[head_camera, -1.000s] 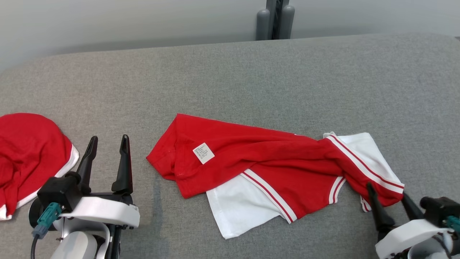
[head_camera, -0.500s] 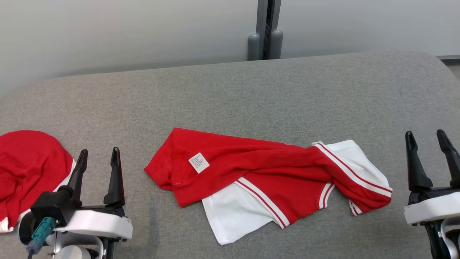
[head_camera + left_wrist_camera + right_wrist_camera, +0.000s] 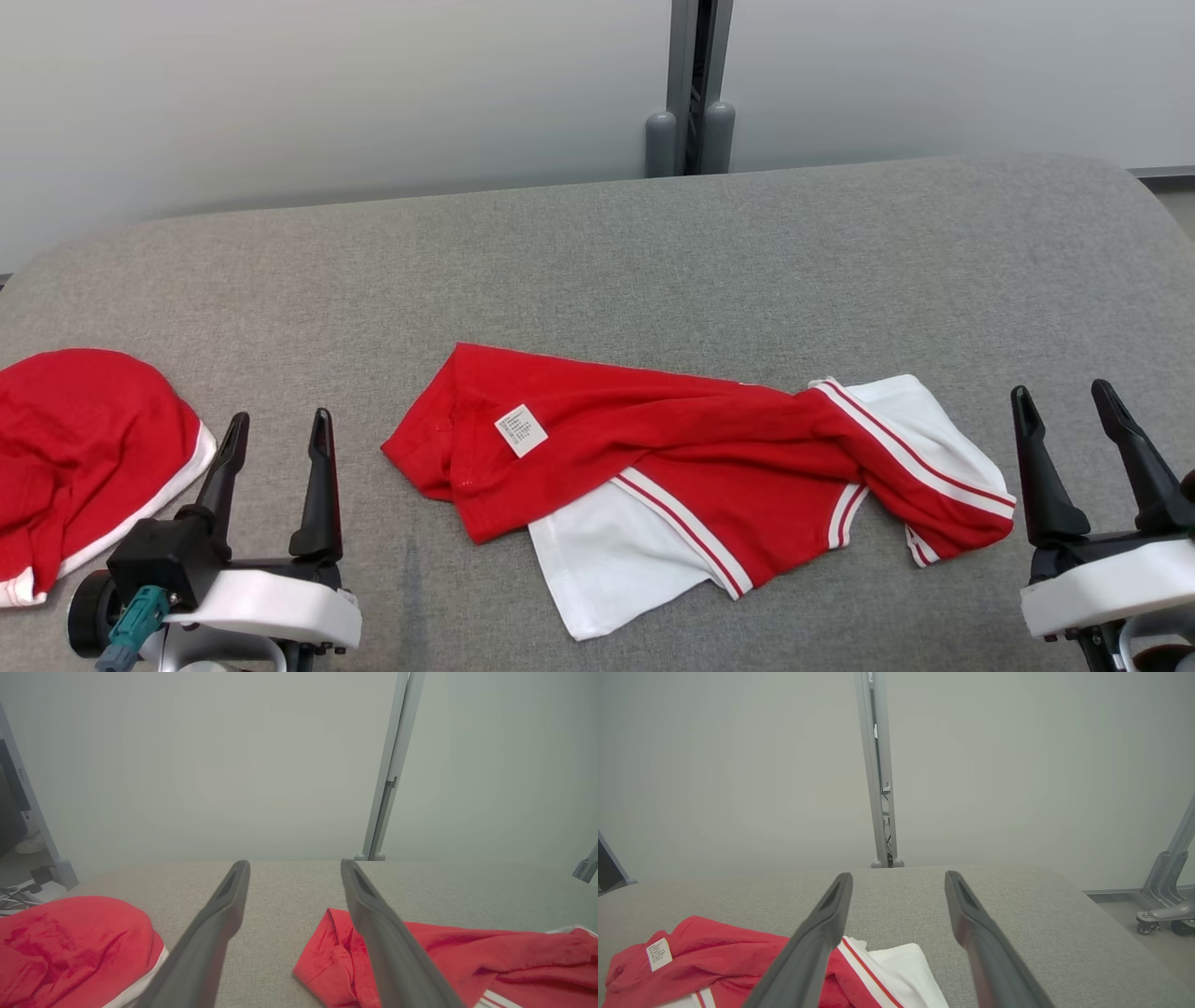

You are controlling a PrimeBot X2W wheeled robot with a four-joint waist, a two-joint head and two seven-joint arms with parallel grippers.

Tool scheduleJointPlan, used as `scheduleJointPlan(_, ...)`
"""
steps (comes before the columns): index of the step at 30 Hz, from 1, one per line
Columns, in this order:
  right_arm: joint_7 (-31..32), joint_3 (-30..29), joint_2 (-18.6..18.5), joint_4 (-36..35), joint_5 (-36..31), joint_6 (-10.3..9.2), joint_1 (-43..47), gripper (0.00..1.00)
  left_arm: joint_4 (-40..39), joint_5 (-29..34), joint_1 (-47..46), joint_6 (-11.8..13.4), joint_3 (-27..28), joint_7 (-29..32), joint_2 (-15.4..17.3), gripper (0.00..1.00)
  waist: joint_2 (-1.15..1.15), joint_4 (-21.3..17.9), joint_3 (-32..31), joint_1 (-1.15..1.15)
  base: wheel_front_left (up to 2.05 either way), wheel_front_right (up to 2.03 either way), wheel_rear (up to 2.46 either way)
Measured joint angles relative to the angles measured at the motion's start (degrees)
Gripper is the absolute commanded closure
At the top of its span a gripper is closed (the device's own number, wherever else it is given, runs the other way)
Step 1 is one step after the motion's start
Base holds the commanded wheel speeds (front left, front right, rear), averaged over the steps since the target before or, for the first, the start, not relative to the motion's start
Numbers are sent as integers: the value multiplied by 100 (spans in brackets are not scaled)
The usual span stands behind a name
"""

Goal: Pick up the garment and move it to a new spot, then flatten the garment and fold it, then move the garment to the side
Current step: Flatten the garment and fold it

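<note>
Grey surface (image 3: 597,243): garment (image 3: 709,457) between left tool (image 3: 280,417) and right tool (image 3: 1061,390), both wide; red cloth (image 3: 84,439), perhaps clothing

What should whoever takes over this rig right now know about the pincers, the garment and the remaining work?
Left pincer: open, empty, between the two garments, touching neither.
Right pincer: open, empty, just right of the shirt's striped end, apart from it.
Garment: red and white shirt, crumpled and twisted in the middle of the grey table, label facing up.
A second red garment lies at the far left.
Done: nothing flattened or folded; cannot tell whether the first move is finished.
Left: flatten, fold, move aside.
</note>
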Motion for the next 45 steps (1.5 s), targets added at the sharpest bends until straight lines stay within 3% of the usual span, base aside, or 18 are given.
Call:
scheduleJointPlan(10, 104, -97, 80, -147, 2, 0, 88, 0, -14, -1, -28, 4, -107, 53, -40, 0, 0, 111, 14, 0, 0, 0, 0)
scheduleJointPlan(15, 180, -34, 94, -180, 4, 0, 85, 0, 199, -130, -425, -405, -572, 504, -225, 0, 0, 184, 148, 0, 0, 0, 0)
scheduleJointPlan(20, 186, 131, 103, -124, 40, 0, -3, 0, 899, -455, -658, -920, -1040, 1112, -495, 0, 0, 116, 316, 0, 0, 0, 0)
scheduleJointPlan(24, 175, 210, 97, -45, 59, 0, -54, 0, 1489, -721, -794, -1190, -1189, 1406, -698, 0, 0, 6, 449, 0, 0, 0, 0)
scheduleJointPlan(33, 92, 259, 78, 109, 99, 0, -175, 0, 2538, -934, -1287, -1399, -996, 1201, -799, 0, 0, -204, 661, 0, 0, 0, 0)
scheduleJointPlan(40, 75, 252, 90, 147, 108, 0, -213, 0, 2914, -1010, -1486, -1585, -958, 1103, -839, 1, 0, -250, 709, 0, 0, 0, 0)
scheduleJointPlan(41, 76, 245, 94, 153, 108, 0, -213, 0, 2915, -1044, -1506, -1628, -964, 1102, -855, 51, 0, -250, 709, 0, 0, 0, 0)
scheduleJointPlan(43, 75, 227, 105, 154, 108, 0, -213, 0, 2913, -1053, -1514, -1669, -1009, 1105, -861, 100, 0, -248, 710, 0, 0, 0, 0)
scheduleJointPlan(45, 69, 202, 118, 160, 108, 0, -213, 0, 2893, -1045, -1514, -1674, -1036, 1121, -851, 100, 0, -243, 703, 0, 0, 0, 0)
